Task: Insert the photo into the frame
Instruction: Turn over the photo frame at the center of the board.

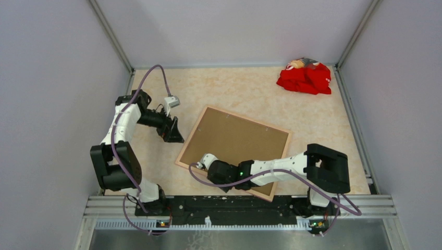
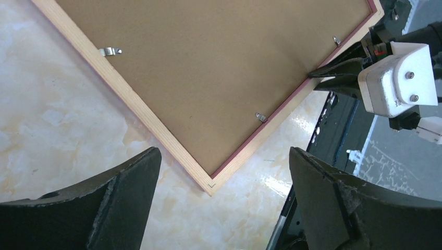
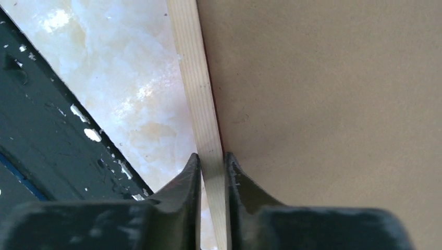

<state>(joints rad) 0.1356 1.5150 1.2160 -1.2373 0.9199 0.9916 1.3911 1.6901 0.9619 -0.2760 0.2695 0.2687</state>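
Observation:
The frame [image 1: 248,121] lies face down on the table, its pale wood back up, with a thin pink inner edge showing in the left wrist view [image 2: 148,112]. A brown backing board [image 1: 234,140] fills it. The photo is hidden. My right gripper [image 1: 198,164] is shut on the frame's near rail [image 3: 195,88] close to the middle; the rail sits between its fingertips [image 3: 212,166]. My left gripper [image 1: 174,136] is open and empty, just left of the frame, with the frame's corner below its jaws [image 2: 224,203].
Small metal clips [image 2: 108,51] sit along the frame's inner edge over the backing board [image 2: 224,62]. A red crumpled bag [image 1: 305,76] lies at the back right corner. Grey walls enclose the table. A black rail [image 1: 234,203] runs along the near edge.

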